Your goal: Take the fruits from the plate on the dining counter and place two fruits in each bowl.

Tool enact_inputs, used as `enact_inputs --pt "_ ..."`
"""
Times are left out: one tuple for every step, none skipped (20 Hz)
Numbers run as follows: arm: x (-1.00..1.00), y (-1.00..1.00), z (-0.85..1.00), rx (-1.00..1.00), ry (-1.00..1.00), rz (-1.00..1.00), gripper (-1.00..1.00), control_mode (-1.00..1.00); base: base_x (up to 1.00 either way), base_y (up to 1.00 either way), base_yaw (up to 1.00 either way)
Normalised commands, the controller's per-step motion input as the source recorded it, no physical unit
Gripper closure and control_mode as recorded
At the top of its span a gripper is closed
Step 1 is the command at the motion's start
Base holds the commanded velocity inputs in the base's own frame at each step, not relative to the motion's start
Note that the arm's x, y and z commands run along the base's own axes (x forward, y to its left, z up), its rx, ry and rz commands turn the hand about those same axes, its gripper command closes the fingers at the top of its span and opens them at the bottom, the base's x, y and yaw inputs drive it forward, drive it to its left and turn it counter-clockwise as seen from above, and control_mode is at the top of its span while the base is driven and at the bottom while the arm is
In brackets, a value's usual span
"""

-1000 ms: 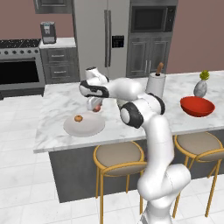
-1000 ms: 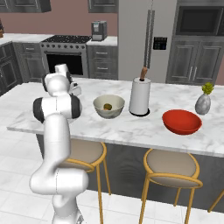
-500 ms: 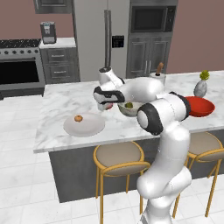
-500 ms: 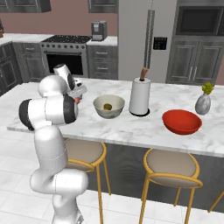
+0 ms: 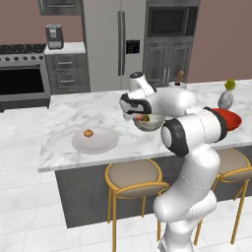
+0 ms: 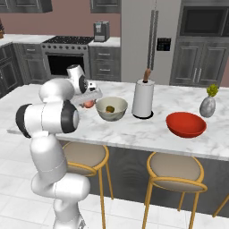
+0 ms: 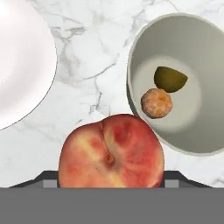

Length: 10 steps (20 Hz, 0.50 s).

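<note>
My gripper (image 5: 142,117) is shut on the reddish fruit (image 5: 144,117), and holds it just above the dining counter (image 5: 74,113) at the near left rim of the beige-grey bowl (image 5: 152,124). In the hand view the reddish fruit (image 7: 111,152) is close in front, and beyond it the bowl (image 7: 197,61) holds a green fruit (image 7: 169,78) and an orange-brown fruit (image 7: 156,103). One orange-brown fruit (image 5: 88,133) lies on the pale grey plate (image 5: 104,142) to the left. Further right on the counter stands the red bowl (image 6: 185,124), and no fruit shows inside it.
A paper towel roll (image 6: 143,98) stands upright between the two bowls. At the counter's far right is a small vase (image 6: 207,105). Stools (image 5: 134,177) line the counter's near side. A stove, fridge and cabinets stand behind.
The arm has swung right from over the plate to the beige-grey bowl's rim, carrying the reddish fruit. One orange-brown fruit stays on the plate.
</note>
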Motion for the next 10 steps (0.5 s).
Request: enact_inputs --pt "0.12 -0.51 0.60 0.14 0.25 -0.40 1.00 -1.00 0.00 0.00 0.00" --pt "0.11 -0.53 0.54 0.14 0.24 -0.41 1.00 -1.00 0.00 0.00 0.00" --pt "0.15 -0.54 0.47 0.11 0.22 -0.41 1.00 -1.00 0.00 0.00 0.00" --pt "0.19 -0.56 0.37 0.09 0.17 -0.40 1.00 -1.00 0.00 0.00 0.00" --pt "0.24 -0.56 0.23 0.06 0.14 -0.36 1.00 -1.00 0.00 0.00 0.00" --pt "0.22 -0.54 0.14 0.04 0.08 -0.33 1.00 -1.00 0.00 0.00 0.00" --pt "0.25 -0.48 0.00 0.00 0.02 -0.31 1.00 -1.00 0.00 0.00 0.00" --pt "0.23 -0.45 0.00 0.00 0.00 -0.30 1.00 -1.00 0.00 0.00 0.00" --pt "0.20 -0.44 0.00 0.00 0.00 -0.30 1.00 -1.00 0.00 0.00 0.00" --pt "0.22 -0.44 0.00 0.00 0.00 -0.30 1.00 -1.00 0.00 0.00 0.00"
